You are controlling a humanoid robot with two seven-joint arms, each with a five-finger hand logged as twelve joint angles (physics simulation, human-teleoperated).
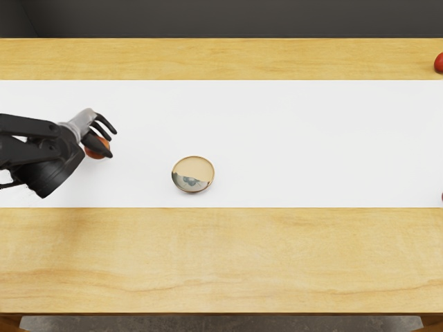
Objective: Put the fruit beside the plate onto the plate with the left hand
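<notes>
At the left edge of the head view, the robot's dark left arm reaches in over the table, and its left hand (90, 135) has black fingers (105, 127) curled around a small round orange-red fruit (97, 148). The hand is grasping the fruit; whether it rests on the cloth or is already raised cannot be told from this angle. Well apart to the right, near the middle of the table, sits a small round tan plate with a dark rim and a bluish smudge (197, 166), and nothing lies on it.

Judged from this, the pick-up is about done. What remains is carrying the fruit rightward to the plate, setting it down there and letting go.

A long white cloth runner (311, 138) covers the middle band of the light wooden table (221, 256), with bare wood strips above and below it. Another round red fruit (439, 63) shows partly at the far top right edge. Behind the table is a plain dark grey wall (221, 17). No right arm appears.
</notes>
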